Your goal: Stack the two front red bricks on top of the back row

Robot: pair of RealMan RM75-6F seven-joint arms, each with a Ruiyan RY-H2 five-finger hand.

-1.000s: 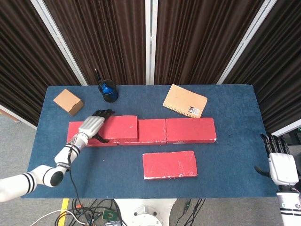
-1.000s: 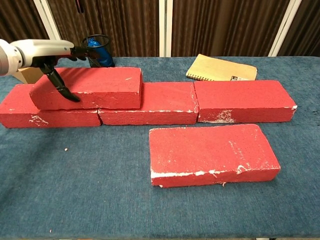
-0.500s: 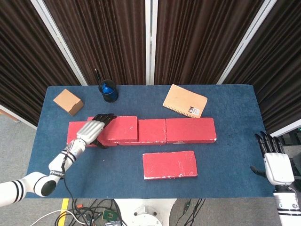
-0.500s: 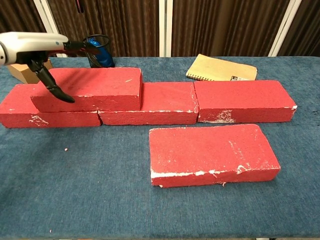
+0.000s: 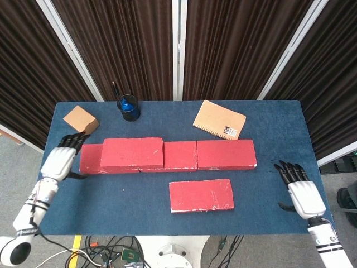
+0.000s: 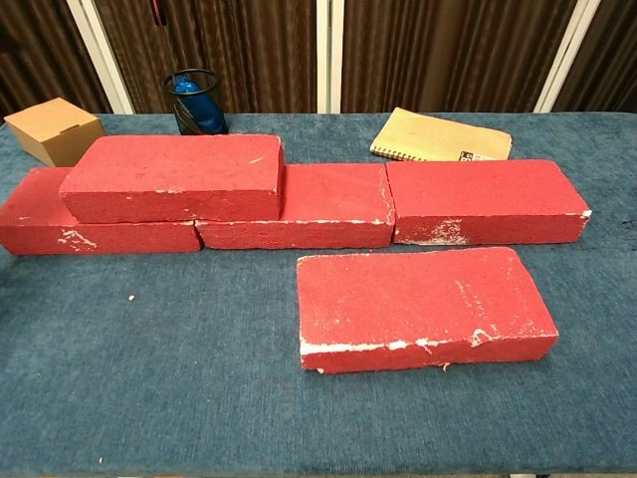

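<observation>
Three red bricks form the back row (image 5: 184, 155) (image 6: 299, 209) across the blue table. One more red brick (image 5: 132, 154) (image 6: 177, 176) lies stacked on the row's left part. A single red brick (image 5: 201, 195) (image 6: 423, 307) lies flat in front, right of centre. My left hand (image 5: 60, 162) hangs open just left of the row's left end, holding nothing. My right hand (image 5: 300, 192) is open near the table's right front edge, well right of the front brick. Neither hand shows in the chest view.
A small cardboard box (image 5: 81, 120) (image 6: 55, 130) sits at the back left. A blue pen cup (image 5: 128, 107) (image 6: 195, 101) stands behind the row. A tan notebook (image 5: 219, 119) (image 6: 441, 135) lies at the back right. Dark curtains close off the rear.
My left hand has let go of the stacked brick and drawn back to the left, off the row. My right hand has moved in toward the table from the right.
</observation>
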